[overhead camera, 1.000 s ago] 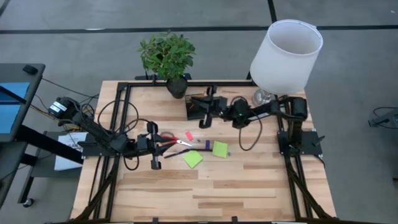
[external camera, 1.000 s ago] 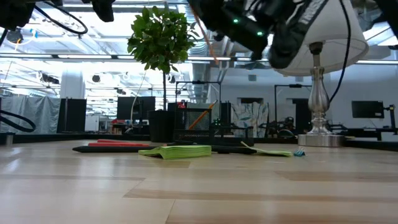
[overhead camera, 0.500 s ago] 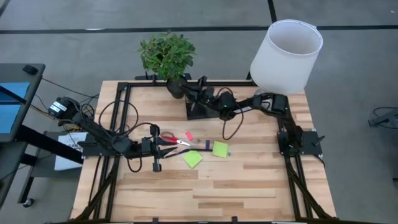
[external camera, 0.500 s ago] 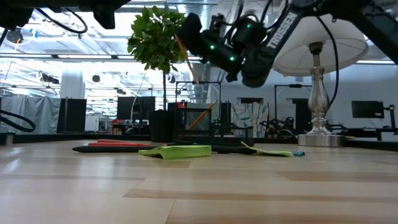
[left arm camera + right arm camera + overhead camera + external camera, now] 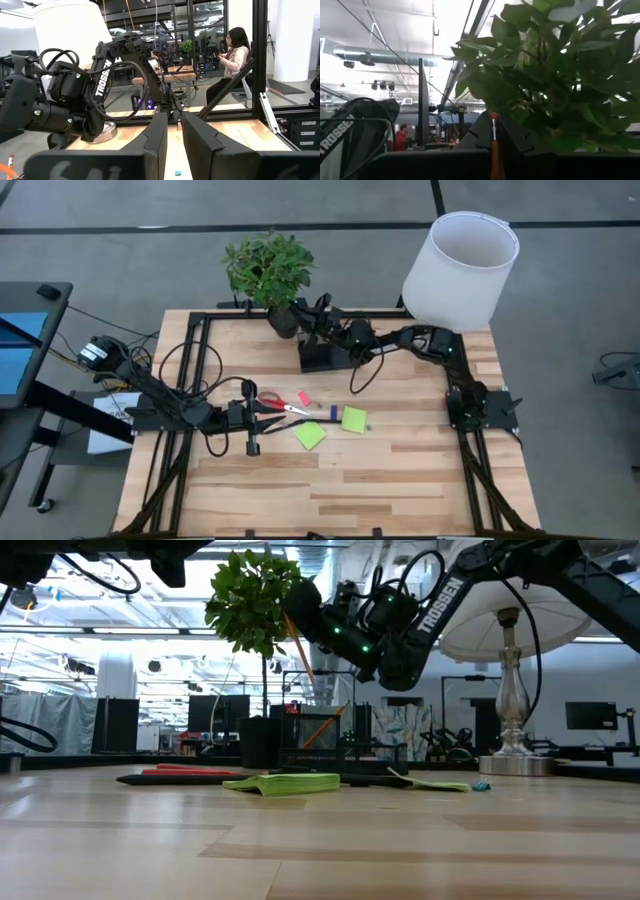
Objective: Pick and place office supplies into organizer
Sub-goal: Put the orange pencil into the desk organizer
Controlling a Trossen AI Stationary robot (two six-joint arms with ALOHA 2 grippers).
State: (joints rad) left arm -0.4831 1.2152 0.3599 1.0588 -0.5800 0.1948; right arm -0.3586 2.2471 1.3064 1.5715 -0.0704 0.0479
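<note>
Two arms were observed at the wooden table (image 5: 400, 480). The right gripper (image 5: 318, 320) was held raised above the back of the dark organizer (image 5: 322, 358), close beside the potted plant (image 5: 268, 268). Its fingers were pressed together on a thin orange pencil (image 5: 299, 648), which was seen tilted in the low view, its lower end hanging above the organizer and apart from it. In the right wrist view the pencil (image 5: 494, 145) was seen upright between the fingers, with the plant's leaves immediately beyond. One further orange pencil was noted leaning inside the organizer.

The left gripper (image 5: 262, 412) was found raised near the table's left middle, its tips above the handle end of the red-handled scissors (image 5: 278, 404); its fingers (image 5: 159, 135) were seen narrowly parted with nothing between them. They were not touching the scissors.

Remaining on the table were two lime-green sticky-note pads (image 5: 310, 436) and (image 5: 354, 420), a small pink piece (image 5: 305, 397) and a dark pen (image 5: 328, 413) between them. A white-shaded lamp (image 5: 460, 270) stood at the back right corner. A seated person (image 5: 232, 55) was seen in the room beyond.
</note>
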